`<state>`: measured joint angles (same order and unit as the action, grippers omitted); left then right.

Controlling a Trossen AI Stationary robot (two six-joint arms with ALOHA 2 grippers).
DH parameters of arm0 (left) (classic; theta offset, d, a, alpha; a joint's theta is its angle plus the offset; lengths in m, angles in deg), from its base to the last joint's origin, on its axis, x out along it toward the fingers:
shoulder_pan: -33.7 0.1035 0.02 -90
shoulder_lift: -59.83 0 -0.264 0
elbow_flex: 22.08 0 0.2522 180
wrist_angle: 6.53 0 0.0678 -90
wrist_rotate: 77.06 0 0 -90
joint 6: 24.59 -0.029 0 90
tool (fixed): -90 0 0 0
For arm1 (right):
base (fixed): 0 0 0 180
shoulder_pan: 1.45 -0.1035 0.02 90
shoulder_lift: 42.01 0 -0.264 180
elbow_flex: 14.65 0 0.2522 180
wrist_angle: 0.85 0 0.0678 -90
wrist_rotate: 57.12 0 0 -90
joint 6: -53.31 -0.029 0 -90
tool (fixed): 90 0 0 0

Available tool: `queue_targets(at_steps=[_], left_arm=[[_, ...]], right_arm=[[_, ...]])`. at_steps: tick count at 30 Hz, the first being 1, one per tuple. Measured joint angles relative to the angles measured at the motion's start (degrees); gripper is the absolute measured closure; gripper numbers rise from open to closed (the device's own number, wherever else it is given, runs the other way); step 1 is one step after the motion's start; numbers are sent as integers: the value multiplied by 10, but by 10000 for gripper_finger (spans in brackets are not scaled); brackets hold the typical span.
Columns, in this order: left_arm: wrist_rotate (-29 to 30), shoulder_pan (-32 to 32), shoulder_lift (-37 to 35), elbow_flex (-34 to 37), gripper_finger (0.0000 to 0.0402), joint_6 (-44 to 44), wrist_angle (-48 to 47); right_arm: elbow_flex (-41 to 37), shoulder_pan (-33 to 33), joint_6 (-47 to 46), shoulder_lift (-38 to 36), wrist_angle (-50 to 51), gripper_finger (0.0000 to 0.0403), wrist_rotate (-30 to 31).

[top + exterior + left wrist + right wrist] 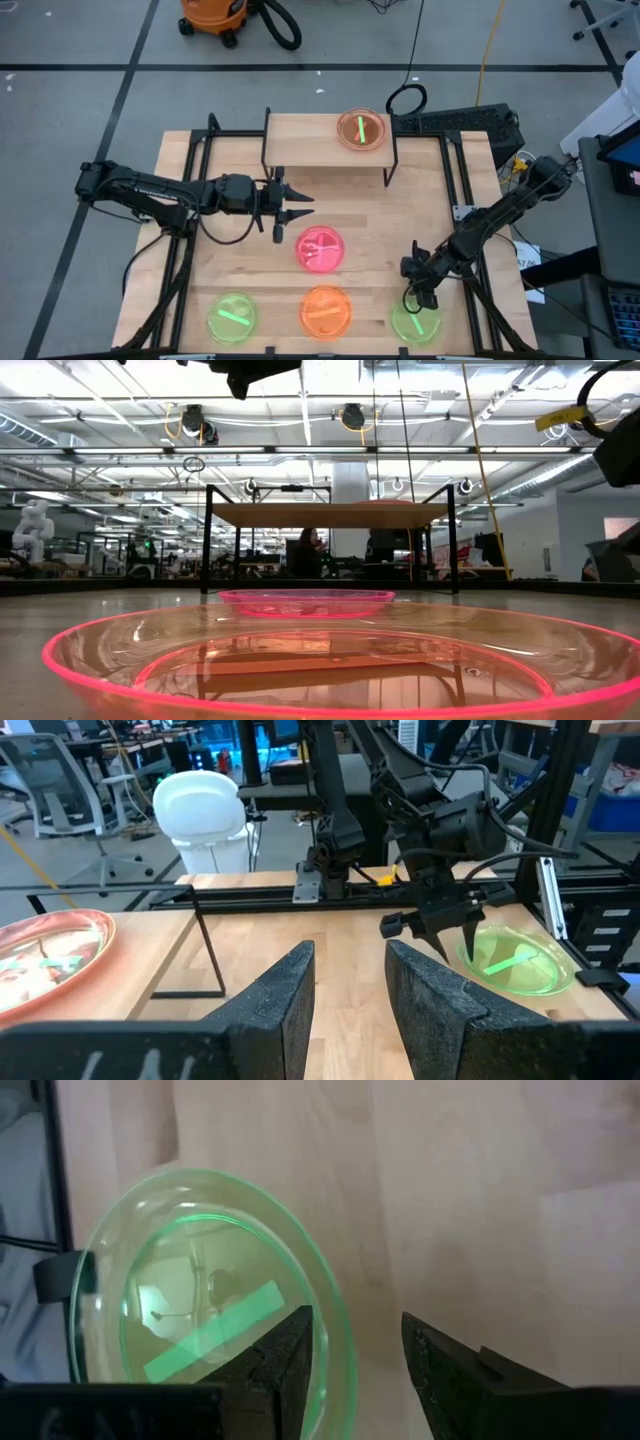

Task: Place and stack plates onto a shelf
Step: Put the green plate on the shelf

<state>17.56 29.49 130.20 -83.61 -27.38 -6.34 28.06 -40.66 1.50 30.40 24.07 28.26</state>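
The shelf (330, 140) stands at the table's far middle, and one orange plate (362, 130) lies on its right part. On the tabletop lie a pink-red plate (320, 248), a green plate (232, 317), an orange plate (326, 310) and a second green plate (418, 320). My left gripper (295, 205) hovers open, left of the pink-red plate and raised above the table. My right gripper (355, 1360) is open and points down at the right green plate (200, 1310). One finger stands over the plate's rim (330, 1330), the other outside it. I see no touch.
Black frame rails (195, 190) run along the table's left and right sides. The shelf's thin black legs (207, 540) stand on the far half. Bare wood lies between the shelf and the pink-red plate. An orange vacuum (215, 15) sits on the floor beyond.
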Motion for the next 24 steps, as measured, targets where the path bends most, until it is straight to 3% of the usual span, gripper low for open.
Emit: queue_targets(at_steps=[17, 20, 24], left_arm=[[0, 0, 0, 0, 270, 4, -2], [0, 0, 0, 0, 270, 4, -4], [0, 0, 0, 0, 270, 4, -4]], right_arm=[[2, -14, -46, 30, -4, 268, 3], [1, -14, -44, 30, -3, 285, 3], [0, -14, -40, 30, 1, 337, 5]])
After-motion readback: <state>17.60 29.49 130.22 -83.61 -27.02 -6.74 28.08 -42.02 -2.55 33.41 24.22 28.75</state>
